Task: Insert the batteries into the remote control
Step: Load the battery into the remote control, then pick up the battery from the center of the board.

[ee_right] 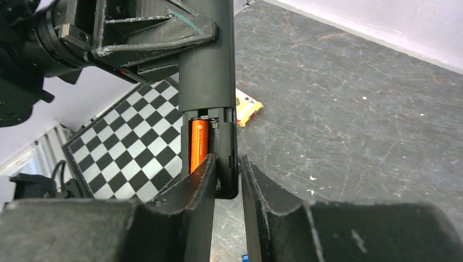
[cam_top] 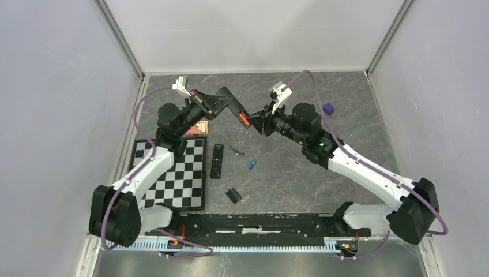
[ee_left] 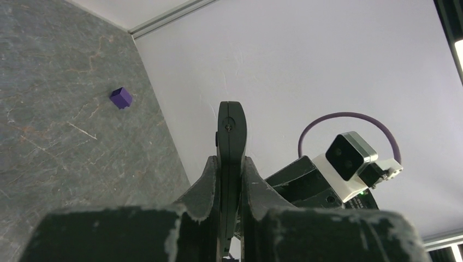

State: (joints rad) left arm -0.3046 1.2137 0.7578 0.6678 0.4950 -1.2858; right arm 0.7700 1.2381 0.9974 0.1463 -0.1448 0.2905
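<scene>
1. You have a grey stone-pattern table [cam_top: 300, 167]. The checkerboard mat [cam_top: 176, 173] lies on it and serves as the reference for every position below.
2. The left gripper [ee_left: 231, 169] is raised above the mat's far right corner. Its jaws are closed flat on the remote control [cam_top: 229, 99], which sticks out beyond the fingertips, away from the mat.
3. The right gripper [ee_right: 226, 164] meets the remote's free end, further right of the mat. Its jaws are narrowly parted and straddle the open battery bay. You cannot tell whether they bear on the casing.
4. A second black remote [cam_top: 217, 160] lies flat just off the mat's right edge, parallel to that edge.
5. A small black cover [cam_top: 233, 195] lies right of the mat's near right corner, apart from the second remote.
6. A yellow-and-red packet [cam_top: 199, 128] touches the mat's far edge.
7. A purple cube [cam_top: 328, 108] sits well right of the mat, near the side wall.
8. Batteries: the orange battery [ee_right: 197, 144] sits lengthwise in the held remote's bay, against one right-gripper finger. The blue battery [cam_top: 252, 164] lies on the table right of the mat, beyond the second remote.
9. Two small grey items lie between the two; they are too small to identify.
</scene>
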